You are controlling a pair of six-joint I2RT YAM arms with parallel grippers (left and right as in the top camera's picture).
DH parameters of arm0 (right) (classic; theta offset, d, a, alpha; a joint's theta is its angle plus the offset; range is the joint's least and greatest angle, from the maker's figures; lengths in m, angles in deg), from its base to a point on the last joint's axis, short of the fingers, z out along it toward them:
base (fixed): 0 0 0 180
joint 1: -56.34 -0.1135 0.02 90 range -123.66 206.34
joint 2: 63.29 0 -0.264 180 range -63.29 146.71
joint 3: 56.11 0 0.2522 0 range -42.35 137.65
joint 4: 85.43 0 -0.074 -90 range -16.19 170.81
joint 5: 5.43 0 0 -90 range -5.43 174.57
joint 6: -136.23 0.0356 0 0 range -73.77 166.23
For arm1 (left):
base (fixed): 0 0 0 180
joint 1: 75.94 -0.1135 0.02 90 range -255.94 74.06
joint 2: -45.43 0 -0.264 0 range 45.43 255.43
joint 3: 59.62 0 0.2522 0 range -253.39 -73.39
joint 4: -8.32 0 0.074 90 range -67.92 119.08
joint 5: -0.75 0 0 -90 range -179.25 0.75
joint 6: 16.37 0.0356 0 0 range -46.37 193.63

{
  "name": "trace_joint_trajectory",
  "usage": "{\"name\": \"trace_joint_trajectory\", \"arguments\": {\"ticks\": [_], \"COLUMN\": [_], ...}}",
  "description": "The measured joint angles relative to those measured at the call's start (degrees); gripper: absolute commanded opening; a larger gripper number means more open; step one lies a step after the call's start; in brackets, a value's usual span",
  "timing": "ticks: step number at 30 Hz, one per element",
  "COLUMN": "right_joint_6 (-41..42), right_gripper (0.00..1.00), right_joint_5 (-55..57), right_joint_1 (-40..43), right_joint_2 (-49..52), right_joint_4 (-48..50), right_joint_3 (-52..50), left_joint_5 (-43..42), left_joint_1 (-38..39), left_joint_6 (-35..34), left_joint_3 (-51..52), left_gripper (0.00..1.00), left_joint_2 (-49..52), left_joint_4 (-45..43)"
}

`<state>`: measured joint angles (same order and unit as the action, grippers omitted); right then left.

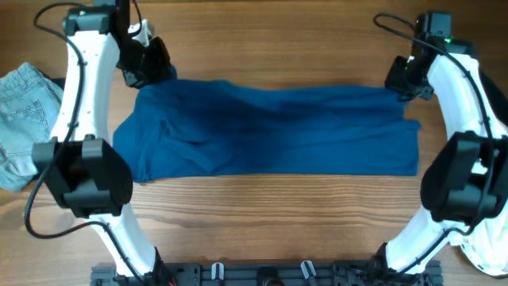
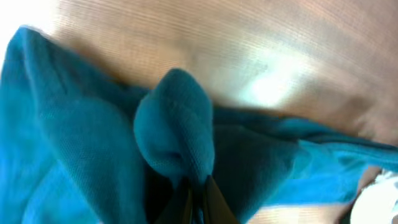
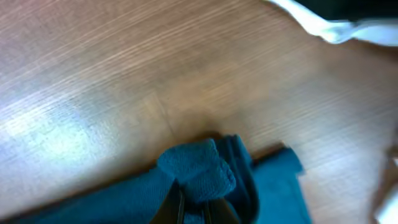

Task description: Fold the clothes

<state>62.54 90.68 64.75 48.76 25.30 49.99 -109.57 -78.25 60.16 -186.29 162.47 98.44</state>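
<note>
A blue garment point(image 1: 270, 131) lies spread across the wooden table point(image 1: 270, 222), apparently folded once lengthwise. The left gripper point(image 1: 149, 70) and right gripper point(image 1: 403, 79) each clench a far corner; crosswise folds likely remain

A pale wooden table point(image 1: 270, 214) bears crumpled light denim point(image 1: 24, 119) at its left edge and white fabric point(image 1: 488, 248) at its near right corner; a black rail point(image 1: 238, 275) lines the near edge.

A robotics lab bench: two white arms point(image 1: 79, 87) on a black rail point(image 1: 238, 274) at a wooden table point(image 1: 278, 214).
</note>
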Motion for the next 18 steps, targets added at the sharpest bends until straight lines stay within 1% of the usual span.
{"name": "trace_joint_trajectory", "arguments": {"ticks": [2, 5, 9, 12, 13, 14, 15, 16, 17, 18], "right_joint_6": [-1.7, -3.2, -4.0, -4.0, -4.0, -4.0, -4.0, -4.0, -3.9, -4.3], "right_gripper": [0.04, 0.04, 0.04, 0.05, 0.06, 0.25, 0.38, 0.4, 0.41, 0.41], "right_joint_5": [0.9, 2.6, 5.2, 6.8, 7.1, 7.4, 7.6, 7.9, 8.0, 8.4], "right_joint_1": [0.0, 0.0, 0.0, 0.0, 0.0, 0.0, 0.0, 0.0, 0.0, 0.0], "right_joint_2": [-0.3, -0.3, -0.3, -0.3, -0.3, -0.3, -0.3, -0.3, -0.3, -0.3], "right_joint_4": [-6.3, -12.1, -16.6, -18.0, -18.1, -18.5, -18.8, -18.9, -18.9, -19.3], "right_joint_3": [0.1, 0.1, 0.1, 0.1, 0.1, 0.1, 0.1, 0.1, 0.1, 0.1], "left_joint_5": [1.2, 4.0, 7.0, 8.1, 8.3, 8.5, 8.5, 8.5, 8.6, 8.7], "left_joint_1": [-0.8, -1.3, -1.3, -1.3, -1.3, -1.3, -1.3, -1.3, -1.3, -1.3], "left_joint_6": [1.1, 3.2, 4.4, 4.5, 4.7, 4.7, 4.7, 4.7, 5.1, 5.1], "left_joint_3": [0.0, 0.0, 0.0, 0.3, 1.0, 1.6, 2.4, 2.9, 3.2, 3.5], "left_gripper": [0.04, 0.04, 0.04, 0.04, 0.04, 0.04, 0.15, 0.37, 0.45, 0.41], "left_joint_2": [-0.4, -0.4, -0.4, -0.4, -0.4, -0.4, -0.4, -0.4, -0.4, -0.4], "left_joint_4": [6.1, 12.1, 15.5, 16.5, 17.1, 17.8, 19.1, 19.4, 19.7, 19.9]}}
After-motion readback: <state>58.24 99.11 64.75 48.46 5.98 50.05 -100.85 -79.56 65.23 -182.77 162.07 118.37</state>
